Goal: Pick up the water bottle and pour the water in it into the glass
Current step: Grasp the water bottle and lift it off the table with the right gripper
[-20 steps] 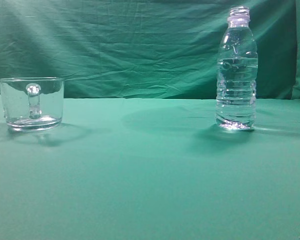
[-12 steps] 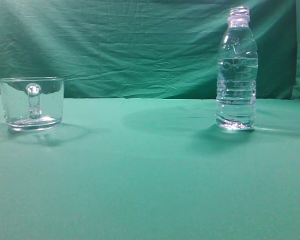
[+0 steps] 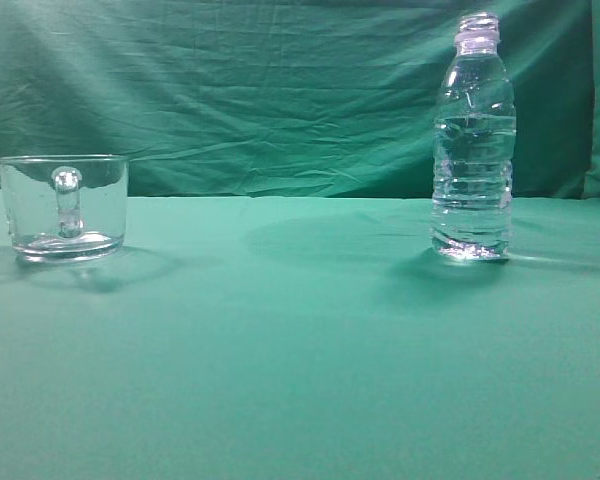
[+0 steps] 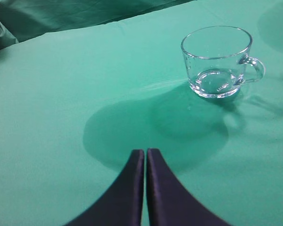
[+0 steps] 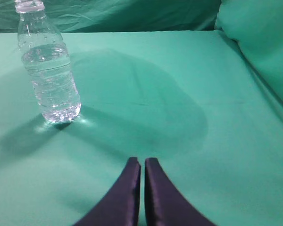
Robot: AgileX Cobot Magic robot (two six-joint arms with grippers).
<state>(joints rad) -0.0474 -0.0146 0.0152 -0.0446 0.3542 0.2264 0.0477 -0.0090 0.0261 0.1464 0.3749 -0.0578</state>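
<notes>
Standing upright on the right side of the green cloth-covered worktop (image 3: 300, 350) is the small clear plastic water bottle (image 3: 472, 140) with a ribbed lower body and a pale threaded neck ring, its cap off. Clear colourless water (image 3: 471, 185) is filling it to roughly the shoulder. Well apart from it, on the left side in the exterior view, the short wide clear glass mug (image 3: 64, 207) with straight sides and a thick base is sitting upright, its looped handle (image 3: 67, 200) showing against the middle of its body. A wrinkled dark green cloth backdrop (image 3: 280, 90) is hanging behind both.

Neither arm is showing in the exterior view. In the left wrist view, the left gripper (image 4: 145, 155) is hovering low over bare worktop, its two dark tapered fingers (image 4: 132, 188) pressed together with only a thin line between them and nothing held; the glass mug (image 4: 218, 61) is lying ahead and to the right of its tips, handle pointing right, well clear of them. In the right wrist view, the right gripper (image 5: 142, 163) is posing the same way, fingers (image 5: 158, 193) clenched together and empty, pointing forward over the cloth, while the water bottle (image 5: 48, 70) is standing ahead and off to the left, apart from it.
</notes>
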